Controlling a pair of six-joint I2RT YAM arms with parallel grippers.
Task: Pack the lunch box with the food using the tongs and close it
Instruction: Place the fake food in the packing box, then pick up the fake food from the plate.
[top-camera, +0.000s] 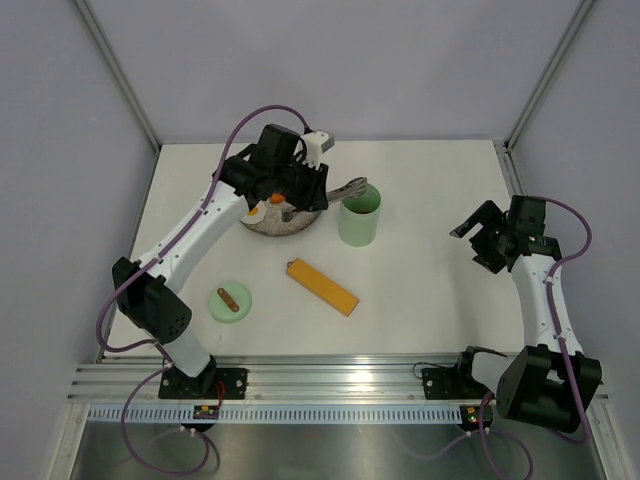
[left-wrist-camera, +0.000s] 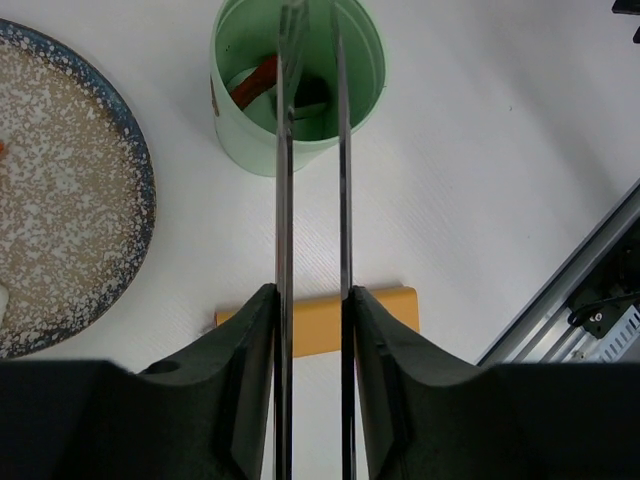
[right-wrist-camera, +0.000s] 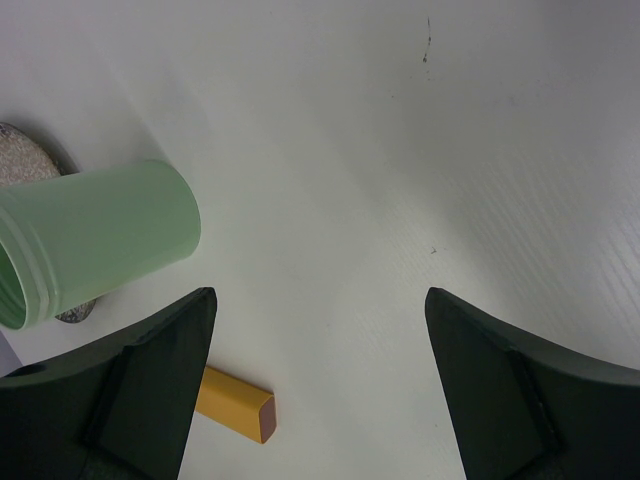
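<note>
Top external, left to right. Item: lid (top-camera: 230, 302), flat on table (top-camera: 430, 300) by left arm, well apart from lunch box (top-camera: 360, 222). Item: plate (top-camera: 268, 228), mostly hidden under left gripper (left-wrist-camera: 310, 298); orange piece (top-camera: 275, 199) shows, other food hard to tell. Item: tongs (left-wrist-camera: 284, 200), squeezed between left gripper fingers (left-wrist-camera: 250, 380), tips over open lunch box, depth unclear. Inside: reddish-brown piece (left-wrist-camera: 255, 78), dark piece (left-wrist-camera: 312, 100) half hidden behind tongs. Item: orange bar (top-camera: 322, 287), near lunch box. Item: right gripper (right-wrist-camera: 318, 310), jaws wide apart, empty, far right.
</note>
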